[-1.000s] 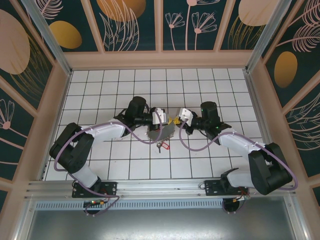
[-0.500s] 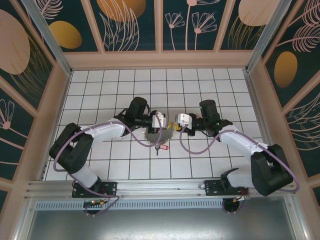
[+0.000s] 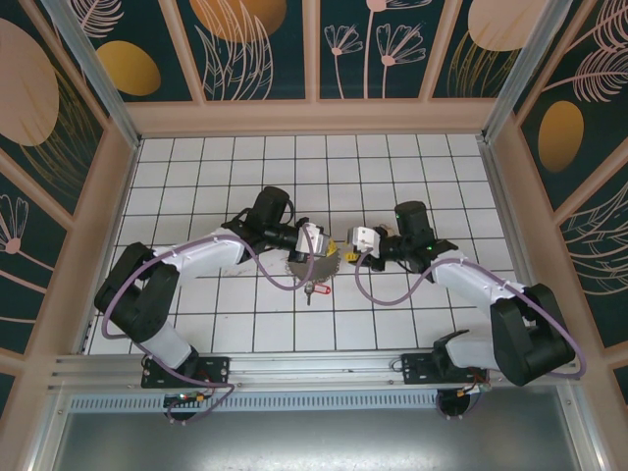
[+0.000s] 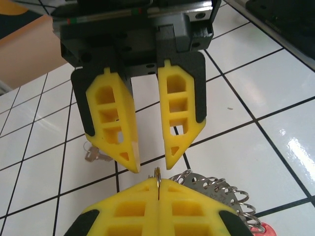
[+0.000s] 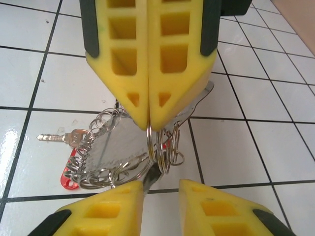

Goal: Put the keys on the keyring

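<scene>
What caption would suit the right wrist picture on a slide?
Left gripper, jaws shut, holds the keyring by a thin ring; right gripper, jaws apart, faces it.

**Two arms, four fingers, one keyring**

Two arms: a left arm (image 3: 196,257) and a right arm (image 3: 471,280). Each trails one purple cable (image 3: 260,267), making two cables. There are two grippers, the left gripper (image 4: 158,183) and the right gripper (image 4: 150,166). Each has two yellow fingers (image 4: 110,118), four in all. One keyring (image 5: 123,142), a flat disc. The small wire rings (image 5: 165,152) on its rim overlap too much to count. One key (image 5: 56,137) lies flat on the tiles (image 5: 236,142). One red tag (image 5: 69,178).
</scene>
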